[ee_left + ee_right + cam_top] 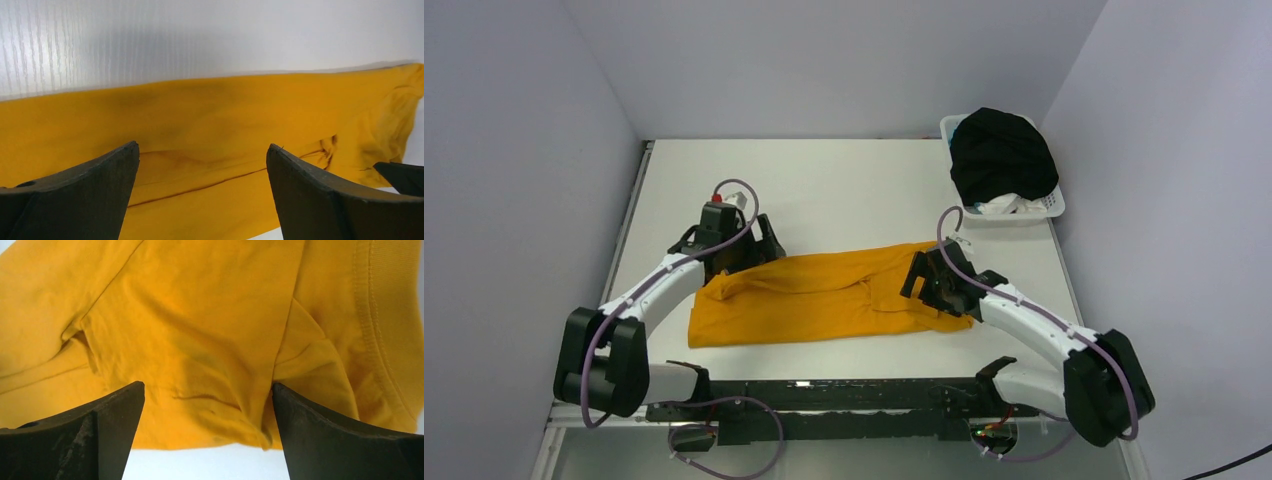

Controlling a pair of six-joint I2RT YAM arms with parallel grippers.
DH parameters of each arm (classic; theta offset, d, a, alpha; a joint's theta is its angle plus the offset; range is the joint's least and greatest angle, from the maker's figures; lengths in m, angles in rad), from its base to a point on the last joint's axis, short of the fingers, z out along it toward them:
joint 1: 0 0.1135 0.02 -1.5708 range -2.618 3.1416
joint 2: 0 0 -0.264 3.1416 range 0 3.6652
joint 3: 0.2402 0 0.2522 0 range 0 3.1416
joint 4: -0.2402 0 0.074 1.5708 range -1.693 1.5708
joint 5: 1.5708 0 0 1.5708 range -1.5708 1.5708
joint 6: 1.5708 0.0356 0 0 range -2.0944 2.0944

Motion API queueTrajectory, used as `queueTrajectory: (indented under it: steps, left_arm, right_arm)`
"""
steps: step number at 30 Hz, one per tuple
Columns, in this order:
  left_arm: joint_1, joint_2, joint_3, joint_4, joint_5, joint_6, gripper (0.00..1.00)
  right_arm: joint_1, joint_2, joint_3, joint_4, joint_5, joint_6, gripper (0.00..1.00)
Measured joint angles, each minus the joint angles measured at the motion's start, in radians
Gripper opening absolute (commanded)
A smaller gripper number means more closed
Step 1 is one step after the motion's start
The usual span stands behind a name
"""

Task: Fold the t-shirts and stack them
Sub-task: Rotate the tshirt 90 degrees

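- Overhead shows you the mustard t-shirt [824,300] stretched across the bench [854,190], and a black garment [1002,155] heaped in the white basket [1056,208].
- Wrist views: left gripper [202,150] and right gripper [207,390] jaws released, just above the mustard cloth.

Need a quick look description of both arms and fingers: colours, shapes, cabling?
Left arm and right arm match: white links, black rounded joint housings, a mauve cable looping along each. Left fingers and right fingers are dark, matte and wedge-shaped.
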Motion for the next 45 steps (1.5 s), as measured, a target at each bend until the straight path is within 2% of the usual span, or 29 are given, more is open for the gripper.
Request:
queueTrajectory:
  steps: [9, 14, 18, 21, 25, 31, 35, 37, 41, 45]
  left_arm:
    - [-0.001, 0.046, -0.104, -0.070, -0.036, 0.006, 0.99]
    - [-0.008, -0.013, -0.171, -0.056, -0.024, -0.003, 1.00]
    - [-0.015, -0.067, -0.221, -0.027, 0.001, -0.023, 1.00]
    - [-0.044, -0.063, -0.234, 0.019, 0.043, -0.056, 0.99]
    - [-0.150, 0.023, -0.203, 0.110, 0.126, -0.114, 1.00]
    - [-0.323, 0.233, -0.073, 0.231, 0.217, -0.206, 0.99]
    - [-0.424, 0.372, 0.055, 0.249, 0.267, -0.224, 1.00]
    - [-0.475, 0.387, 0.076, 0.239, 0.266, -0.224, 0.99]
    - [-0.545, 0.375, 0.080, 0.188, 0.251, -0.205, 1.00]
    - [-0.612, 0.339, 0.059, 0.148, 0.229, -0.161, 0.99]
  right_arm:
    - [-0.093, 0.187, 0.043, 0.092, -0.043, 0.045, 1.00]
    - [-0.153, 0.339, 0.157, 0.132, -0.068, 0.038, 1.00]
    - [-0.188, 0.504, 0.312, 0.153, -0.089, 0.021, 1.00]
    - [-0.205, 0.639, 0.456, 0.169, -0.111, 0.015, 1.00]
    - [-0.227, 0.874, 0.753, 0.181, -0.166, 0.004, 1.00]
    - [-0.240, 1.266, 1.315, 0.171, -0.309, -0.034, 1.00]
    - [-0.238, 1.559, 1.784, 0.135, -0.411, -0.018, 1.00]
    - [-0.237, 1.613, 1.851, 0.169, -0.439, 0.006, 1.00]
    - [-0.237, 1.636, 1.849, 0.253, -0.462, 0.058, 1.00]
    - [-0.235, 1.695, 1.923, 0.300, -0.478, 0.089, 1.00]
